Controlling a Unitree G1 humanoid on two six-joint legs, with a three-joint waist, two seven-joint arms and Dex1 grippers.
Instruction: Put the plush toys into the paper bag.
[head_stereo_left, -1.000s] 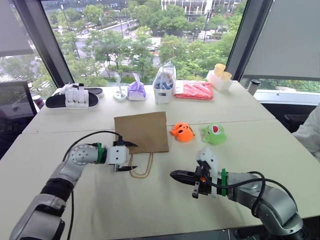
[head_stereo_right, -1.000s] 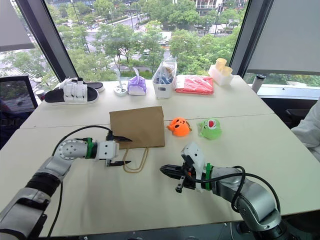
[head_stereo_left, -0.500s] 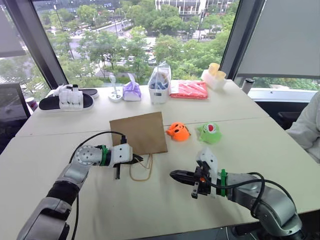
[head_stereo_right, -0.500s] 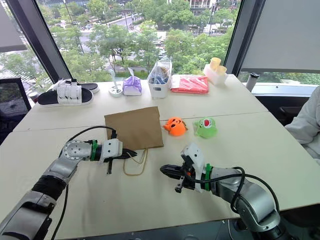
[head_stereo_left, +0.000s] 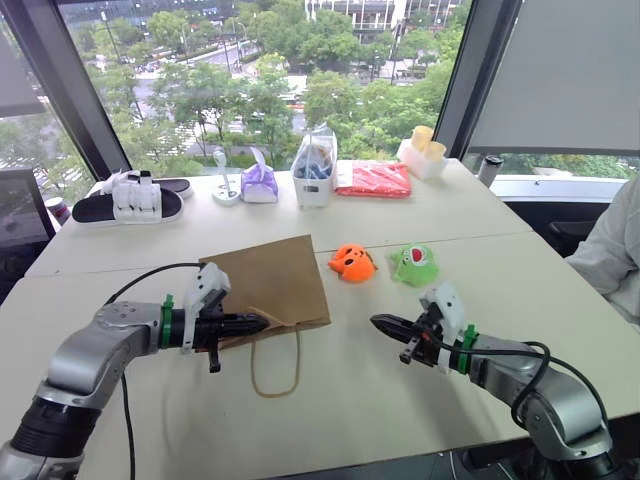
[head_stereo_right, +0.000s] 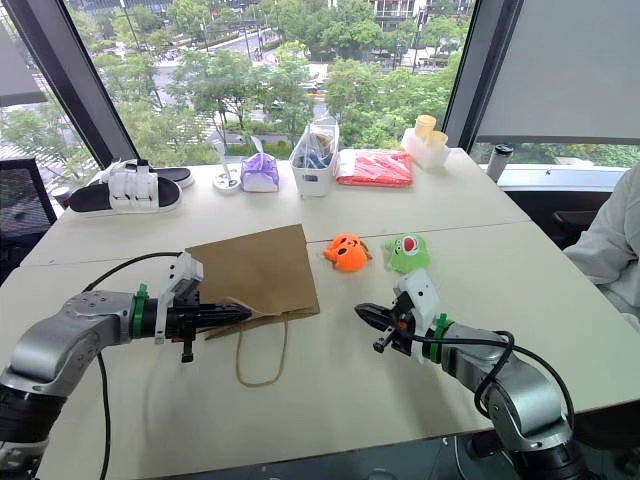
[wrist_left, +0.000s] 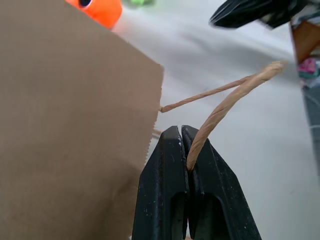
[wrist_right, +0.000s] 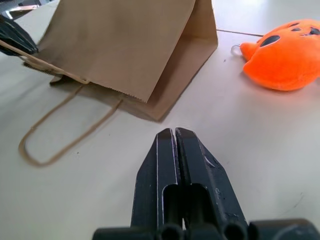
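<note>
Left gripper (head_stereo_left: 262, 322) points toward three o'clock, fingers pinched together on a twisted handle (wrist_left: 227, 100). Right gripper (head_stereo_left: 378, 322) points toward nine o'clock, fingers pressed together, empty.

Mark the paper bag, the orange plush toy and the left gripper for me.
paper bag (head_stereo_left: 268, 282): left eye view, middle of its brown upper face.
orange plush toy (head_stereo_left: 352, 263): left eye view, centre of its body.
left gripper (wrist_left: 184, 152): left wrist view, between its fingertips, shut on the bag's handle.
</note>
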